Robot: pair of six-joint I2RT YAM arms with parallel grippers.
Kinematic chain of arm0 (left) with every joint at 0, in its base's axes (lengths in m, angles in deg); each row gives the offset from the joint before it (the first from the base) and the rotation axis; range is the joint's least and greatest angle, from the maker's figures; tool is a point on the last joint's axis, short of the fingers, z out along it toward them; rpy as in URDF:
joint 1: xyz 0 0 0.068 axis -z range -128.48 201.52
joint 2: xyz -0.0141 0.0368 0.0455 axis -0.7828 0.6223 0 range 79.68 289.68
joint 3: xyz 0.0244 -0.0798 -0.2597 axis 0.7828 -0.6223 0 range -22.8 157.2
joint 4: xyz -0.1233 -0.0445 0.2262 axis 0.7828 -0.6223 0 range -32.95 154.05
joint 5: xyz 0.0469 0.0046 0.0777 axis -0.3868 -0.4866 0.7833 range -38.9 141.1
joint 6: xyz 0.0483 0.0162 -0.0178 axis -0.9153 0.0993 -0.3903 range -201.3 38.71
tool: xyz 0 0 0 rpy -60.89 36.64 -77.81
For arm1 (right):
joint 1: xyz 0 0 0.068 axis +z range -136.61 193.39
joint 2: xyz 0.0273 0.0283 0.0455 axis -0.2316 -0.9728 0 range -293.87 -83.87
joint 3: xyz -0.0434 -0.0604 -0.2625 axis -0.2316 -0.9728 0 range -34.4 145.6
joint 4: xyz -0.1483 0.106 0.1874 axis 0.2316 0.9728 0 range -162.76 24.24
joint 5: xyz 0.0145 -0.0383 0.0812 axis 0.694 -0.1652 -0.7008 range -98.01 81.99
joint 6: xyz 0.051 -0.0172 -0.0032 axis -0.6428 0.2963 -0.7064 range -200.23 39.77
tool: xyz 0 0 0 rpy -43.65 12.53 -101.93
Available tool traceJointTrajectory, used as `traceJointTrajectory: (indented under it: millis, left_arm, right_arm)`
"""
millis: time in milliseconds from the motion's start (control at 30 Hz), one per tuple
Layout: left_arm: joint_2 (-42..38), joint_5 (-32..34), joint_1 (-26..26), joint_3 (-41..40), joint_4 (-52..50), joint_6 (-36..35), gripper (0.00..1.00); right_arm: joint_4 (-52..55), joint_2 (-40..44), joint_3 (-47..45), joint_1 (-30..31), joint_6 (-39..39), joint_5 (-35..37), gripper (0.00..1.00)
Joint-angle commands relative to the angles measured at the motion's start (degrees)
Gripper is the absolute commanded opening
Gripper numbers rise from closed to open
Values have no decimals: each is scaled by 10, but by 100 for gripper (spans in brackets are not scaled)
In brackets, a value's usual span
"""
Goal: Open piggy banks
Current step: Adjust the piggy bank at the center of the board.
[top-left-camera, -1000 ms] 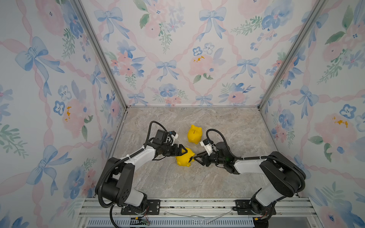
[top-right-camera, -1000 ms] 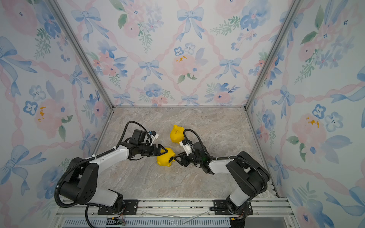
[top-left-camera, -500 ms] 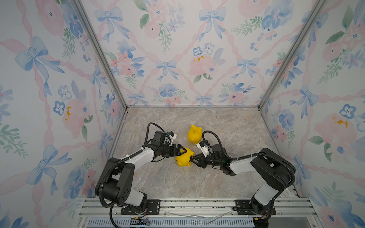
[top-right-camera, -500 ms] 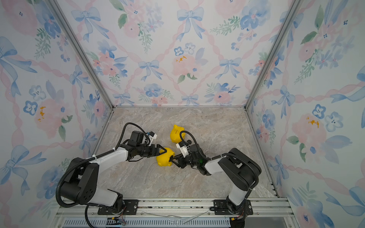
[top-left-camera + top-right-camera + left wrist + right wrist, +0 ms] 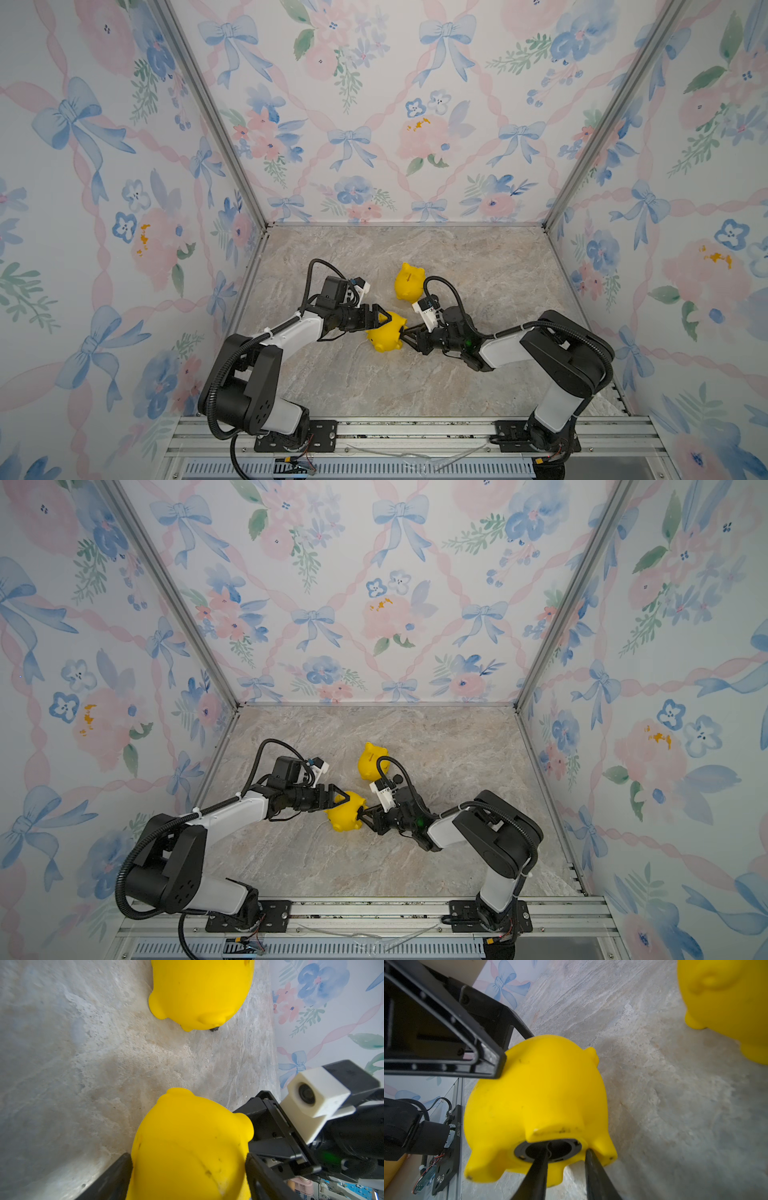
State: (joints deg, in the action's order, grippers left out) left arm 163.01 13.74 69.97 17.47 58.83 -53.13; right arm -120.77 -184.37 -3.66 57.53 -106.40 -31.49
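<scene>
Mid-table, you have open table (image 5: 478, 257) on every side, with the spare piggy bank (image 5: 408, 281) near behind. Your left claw (image 5: 380, 316) clamps the tipped piggy bank (image 5: 384, 332). Your right claw (image 5: 566, 1150) straddles the rim of its black plug (image 5: 520, 1150); you cannot tell whether it grips.

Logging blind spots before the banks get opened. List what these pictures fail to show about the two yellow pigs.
- The far pig: its belly is hidden under its own body in every view, so a plug is unconfirmed.
- The black plug of the held pig: in the right wrist view the right tool covers part of it; a pinch is unclear.
- In both top views the right tool hides that belly.
</scene>
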Motion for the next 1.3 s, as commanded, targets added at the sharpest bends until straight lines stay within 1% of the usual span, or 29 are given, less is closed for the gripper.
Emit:
traceJointTrajectory:
  millis: [0, 267, 367, 600, 767, 967, 1033, 1067, 1200, 1267]
  left_arm:
    - [16, 18, 4, -25, -59, -2, 86]
    - [4, 19, 4, -30, -59, 2, 86]
    - [-8, 15, 3, -31, -56, 6, 86]
    - [-39, 6, -4, -29, -57, 15, 95]
    - [-66, -3, -12, -20, -57, 27, 98]
    - [-104, -4, -19, -22, -87, 33, 98]
    - [-117, 4, -18, -26, -112, 41, 98]
    - [-125, 13, -18, -29, -126, 46, 98]
    - [-175, 72, -18, -49, -180, 74, 98]
    - [-204, 81, -18, -65, -184, 94, 98]
  right_arm:
    - [-27, 17, 15, 25, 7, -1, 32]
    - [6, 54, 11, 38, 23, 24, 32]
    - [12, 54, 14, 38, 25, 23, 32]
    - [-2, 40, 18, 40, 15, 16, 34]
    - [5, 48, 18, 42, 18, 17, 36]
    - [16, 54, 7, 46, 27, 13, 39]
    - [10, 54, 1, 46, 28, 9, 41]
    - [7, 69, -2, 47, 27, 10, 42]
    - [6, 80, -14, 49, 36, 8, 47]
    - [11, 81, -16, 49, 39, 6, 49]
